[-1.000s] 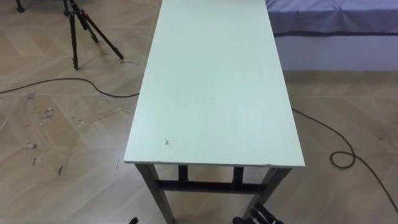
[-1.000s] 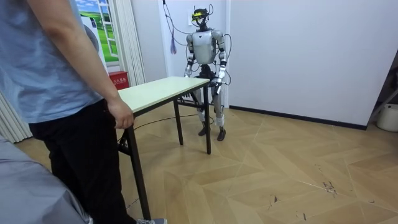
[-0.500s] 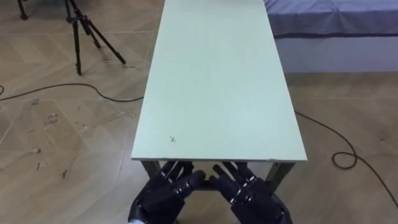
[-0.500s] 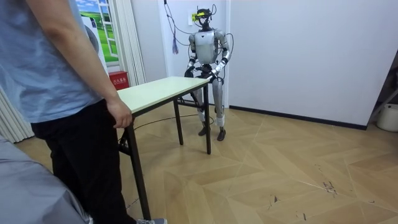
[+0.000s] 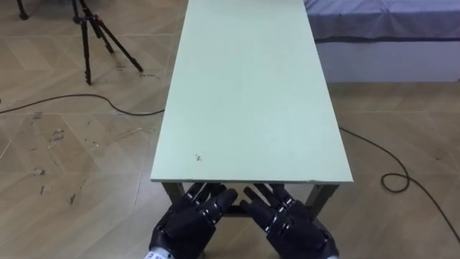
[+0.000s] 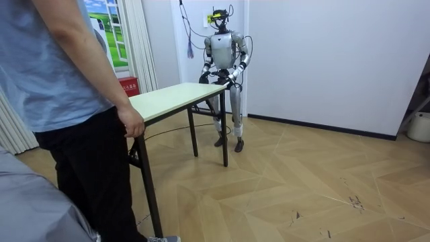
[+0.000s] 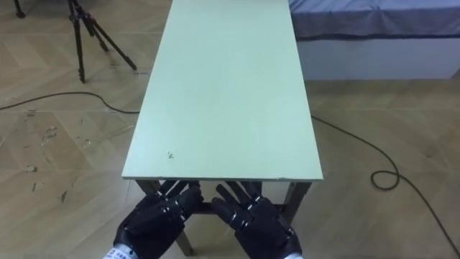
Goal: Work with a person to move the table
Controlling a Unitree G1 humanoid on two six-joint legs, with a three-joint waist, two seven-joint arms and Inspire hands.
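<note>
your left hand (image 5: 188, 221) and right hand (image 5: 291, 224) sit side by side just below the near edge of the pale green surface (image 5: 248, 93), fingers spread and straight, gripping nothing; at its far end a person's hand (image 6: 132, 124) rests on the corner.

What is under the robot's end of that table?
The left hand and right hand, fingers straight, reach beneath the table by its dark frame. The table hides any contact.

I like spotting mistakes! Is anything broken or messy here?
Nothing much. The table stands straight, with just a tiny dark speck near the robot's end. The floor on the left has some scuff marks.
</note>
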